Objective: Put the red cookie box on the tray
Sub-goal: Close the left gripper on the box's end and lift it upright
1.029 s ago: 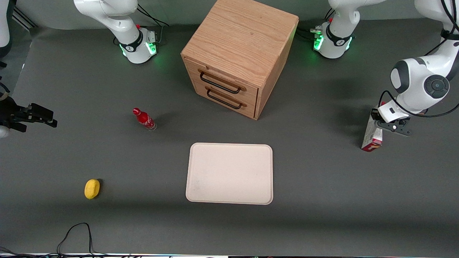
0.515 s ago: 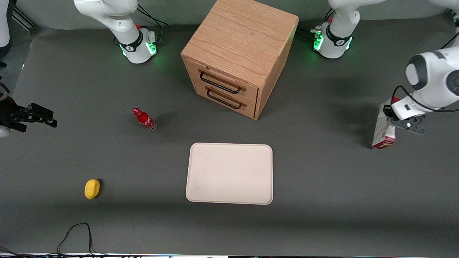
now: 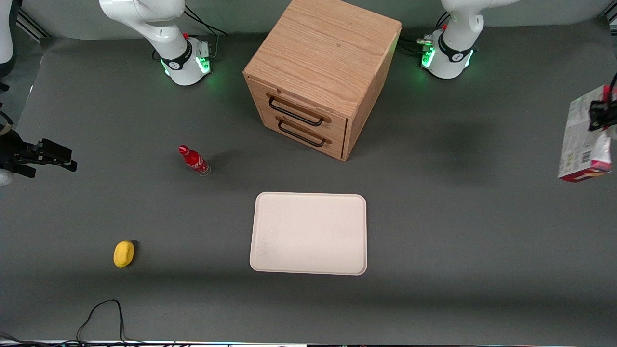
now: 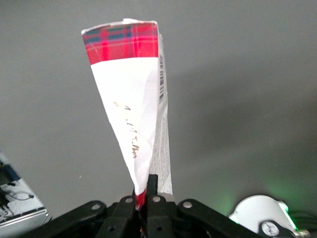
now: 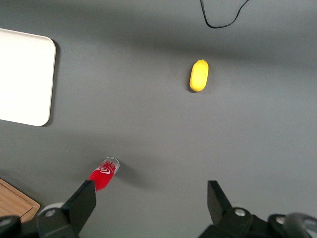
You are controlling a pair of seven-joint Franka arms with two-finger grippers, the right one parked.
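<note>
So the gripper is clamped on one end of the red cookie box, which hangs lifted above the table at the working arm's end, well apart from the tray. Pinching the thin edge probably keeps the flat faces free, so it can be laid down flat on that tray.

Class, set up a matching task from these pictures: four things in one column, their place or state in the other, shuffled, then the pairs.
Things:
1. red cookie box
2. tray
3. red bottle
4. yellow lemon

Places or states:
A. lying left of the tray
B. clamped in the left gripper, off the table
C. lying bare in front of the drawers
D. standing toward the parked arm's end

Pairs: 1-B, 2-C, 3-D, 4-A
</note>
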